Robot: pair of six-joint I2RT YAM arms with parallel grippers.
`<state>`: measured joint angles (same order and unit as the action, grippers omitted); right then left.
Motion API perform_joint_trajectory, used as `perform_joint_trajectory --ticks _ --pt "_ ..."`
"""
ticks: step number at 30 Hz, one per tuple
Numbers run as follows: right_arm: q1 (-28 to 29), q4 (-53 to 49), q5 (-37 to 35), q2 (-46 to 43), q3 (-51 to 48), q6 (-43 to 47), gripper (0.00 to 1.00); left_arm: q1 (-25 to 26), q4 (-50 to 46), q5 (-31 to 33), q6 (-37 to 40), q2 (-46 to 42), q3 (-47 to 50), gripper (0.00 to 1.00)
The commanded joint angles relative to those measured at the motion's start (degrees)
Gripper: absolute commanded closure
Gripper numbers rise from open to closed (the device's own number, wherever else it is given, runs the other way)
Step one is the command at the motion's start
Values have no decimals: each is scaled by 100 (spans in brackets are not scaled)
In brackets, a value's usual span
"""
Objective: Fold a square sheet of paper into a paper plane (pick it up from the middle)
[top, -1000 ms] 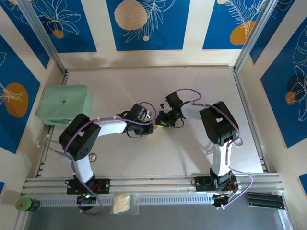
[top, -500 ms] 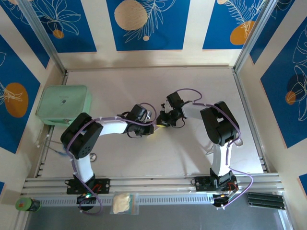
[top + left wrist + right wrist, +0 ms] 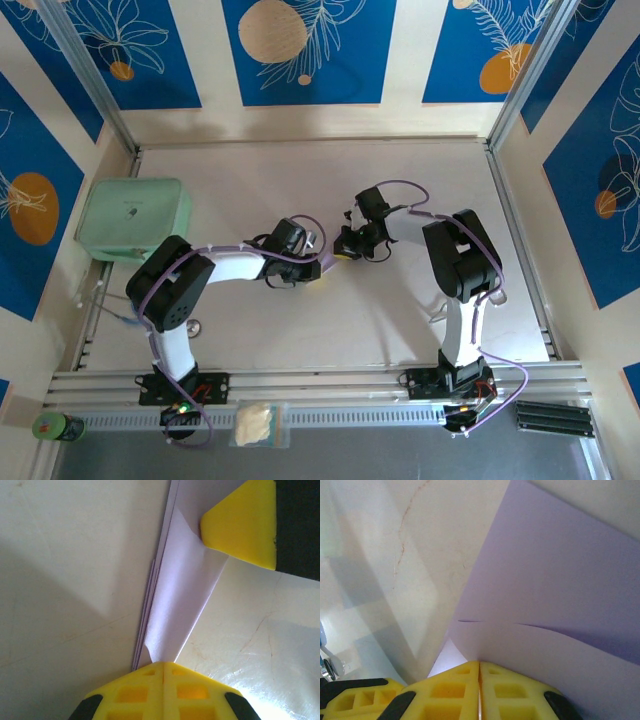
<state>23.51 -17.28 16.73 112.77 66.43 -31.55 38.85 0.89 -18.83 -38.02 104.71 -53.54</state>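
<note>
At the middle of the counter [image 3: 400, 320], seen from the top camera, the two arms meet tip to tip, the left coming in from 8 o'clock and the right from 2 o'clock. From that height the paper between them shows as a small pale lilac strip.

In the left wrist view the paper plane [image 3: 182, 595] is a narrow, pale lilac folded strip. Its long axis runs from 6 o'clock up to about 1 o'clock. It tapers to a point at the 6 o'clock end, and several stacked layers show along its 9 o'clock edge. The left fingers [image 3: 142, 677] are pressed nearly together on that narrow tip, with the paper between the pads. At the 1 o'clock end one yellow finger of the right arm touches the wider part of the paper.

In the right wrist view the right fingers [image 3: 497, 672] are likewise closed flat on the lilac paper. From the pads it spreads away toward 1 o'clock, a curved fold line crossing it just above the pads. Both arms therefore grip the plane, one at each end, just above the pale counter.

A mint-green box [image 3: 133, 218] sits at the counter's 9 o'clock edge, well apart from the paper. Nothing lies between it and the fingers. A small pale bag [image 3: 255, 423] rests on the rail at 6 o'clock.
</note>
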Motion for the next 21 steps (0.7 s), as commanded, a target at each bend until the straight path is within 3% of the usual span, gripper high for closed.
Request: perform_joint_trajectory --ticks 1,12,21 --pt "63 -276 -221 254 -11 96 90 -27 -180 -95 25 -151 -83 98" --pt "260 -128 76 170 -148 -97 90 -35 -9 -28 53 417 -617 96" --pt "104 3 85 159 -98 -98 90 -28 -211 105 39 516 -428 100"
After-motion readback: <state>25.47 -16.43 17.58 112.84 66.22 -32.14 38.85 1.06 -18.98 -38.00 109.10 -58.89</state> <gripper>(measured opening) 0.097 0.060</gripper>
